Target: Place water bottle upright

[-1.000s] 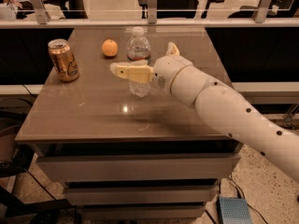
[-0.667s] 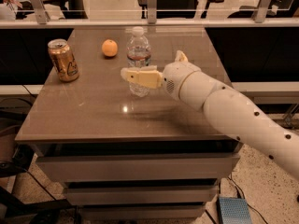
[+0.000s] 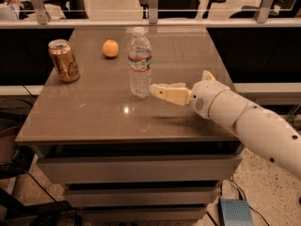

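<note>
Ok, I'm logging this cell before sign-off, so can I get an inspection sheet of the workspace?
Surface: brown table top, glossy, with a spot of glare.
Job's things: water bottle upright, cap on, mid-table.
Clutter: gold can upright at left; orange behind, left of the bottle.
Grippers: end effector low at the bottle's right side; contact unclear.
Cables: several on the floor, near a blue box and at left.
Surroundings: drawers below; railing behind.
</note>
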`<act>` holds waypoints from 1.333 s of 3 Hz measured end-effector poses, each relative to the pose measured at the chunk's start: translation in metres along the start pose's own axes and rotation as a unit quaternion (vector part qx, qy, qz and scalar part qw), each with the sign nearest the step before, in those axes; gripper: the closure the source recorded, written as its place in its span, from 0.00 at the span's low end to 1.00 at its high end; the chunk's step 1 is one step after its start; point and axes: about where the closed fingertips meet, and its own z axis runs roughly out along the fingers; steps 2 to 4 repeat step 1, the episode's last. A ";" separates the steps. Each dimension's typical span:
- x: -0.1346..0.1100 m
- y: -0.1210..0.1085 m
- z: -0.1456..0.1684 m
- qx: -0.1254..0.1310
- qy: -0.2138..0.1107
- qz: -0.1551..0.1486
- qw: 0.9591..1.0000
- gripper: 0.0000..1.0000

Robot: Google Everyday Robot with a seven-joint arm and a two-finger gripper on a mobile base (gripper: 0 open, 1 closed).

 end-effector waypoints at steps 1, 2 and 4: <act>0.000 0.000 0.000 0.000 0.000 0.000 1.000 0.00; 0.000 0.000 0.000 0.000 0.000 0.000 1.000 0.00; 0.000 0.000 0.000 0.000 0.000 0.000 1.000 0.00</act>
